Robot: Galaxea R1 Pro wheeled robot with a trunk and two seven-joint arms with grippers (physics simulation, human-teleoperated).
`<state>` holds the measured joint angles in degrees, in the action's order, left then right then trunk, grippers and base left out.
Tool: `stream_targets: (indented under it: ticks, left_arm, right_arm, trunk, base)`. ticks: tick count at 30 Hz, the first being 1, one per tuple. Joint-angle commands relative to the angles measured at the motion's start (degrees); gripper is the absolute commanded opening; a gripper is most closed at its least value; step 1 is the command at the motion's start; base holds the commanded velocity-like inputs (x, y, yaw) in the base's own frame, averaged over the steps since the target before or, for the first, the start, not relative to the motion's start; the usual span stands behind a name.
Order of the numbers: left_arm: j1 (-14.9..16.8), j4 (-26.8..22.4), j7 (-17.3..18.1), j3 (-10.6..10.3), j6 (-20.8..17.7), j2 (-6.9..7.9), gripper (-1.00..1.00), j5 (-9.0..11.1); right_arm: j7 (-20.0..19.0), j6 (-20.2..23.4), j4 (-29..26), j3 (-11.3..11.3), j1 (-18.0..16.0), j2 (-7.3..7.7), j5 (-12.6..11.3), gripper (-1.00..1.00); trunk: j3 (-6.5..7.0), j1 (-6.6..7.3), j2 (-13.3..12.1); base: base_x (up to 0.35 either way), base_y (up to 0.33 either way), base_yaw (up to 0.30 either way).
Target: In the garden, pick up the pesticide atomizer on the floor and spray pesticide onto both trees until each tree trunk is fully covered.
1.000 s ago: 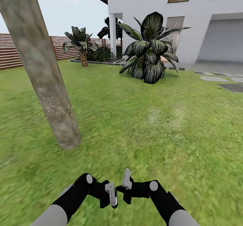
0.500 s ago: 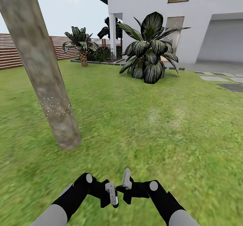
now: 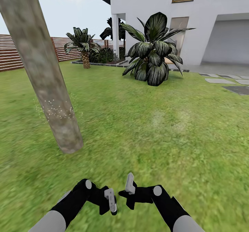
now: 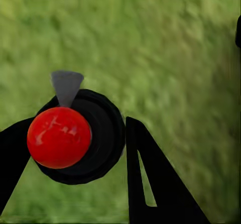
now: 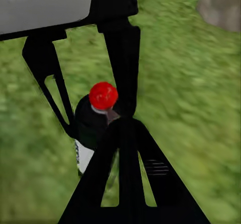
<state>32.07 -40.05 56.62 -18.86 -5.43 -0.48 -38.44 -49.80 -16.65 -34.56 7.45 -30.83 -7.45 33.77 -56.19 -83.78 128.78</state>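
The left gripper [image 3: 110,201], clenched on the pesticide atomizer [image 4: 75,136], has dropped slightly lower and leftward. The right gripper [image 3: 128,189] is unmoved; whether it is clenched I cannot tell. The tree trunk [image 3: 41,72] looks unchanged.

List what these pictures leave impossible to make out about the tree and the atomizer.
- Tree trunk, head view: crown cut off by the top edge; far side hidden by the trunk itself.
- Pesticide atomizer, right wrist view: lower body hidden behind the right gripper; label too blurred to read.
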Motion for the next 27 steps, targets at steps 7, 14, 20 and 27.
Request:
stream_targets:
  ticks: [7,14,20,27]
  left_arm:
    - [-0.4,1.34,0.1,0.13,-0.55,7.03,-1.0,-0.05]
    - [-0.47,5.18,-2.13,0.33,2.78,14.82,-1.0,0.15]
    - [-0.51,15.76,-18.99,12.58,4.34,14.67,-1.0,1.49]
    - [-0.82,29.23,-39.79,23.05,16.21,13.52,-1.0,20.96]
  right_arm:
    - [-0.03,-0.31,0.01,-0.07,-0.02,0.04,0.51,-1.0]
    - [0.22,-0.63,0.47,-0.32,-0.02,1.16,0.51,-1.0]
    - [21.51,-0.64,8.21,-9.6,0.21,6.44,0.09,-1.0]
    - [48.03,-1.15,19.35,-21.38,0.24,6.7,-0.01,-1.0]
  trunk:
    - [-0.05,0.01,0.02]
    - [-0.05,0.01,0.02]
    - [-0.05,0.01,0.02]
    - [-0.05,0.01,0.02]
  base:
    - [0.0,0.0,0.0]
    - [0.0,0.0,0.0]
    - [0.0,0.0,0.0]
    - [0.0,0.0,0.0]
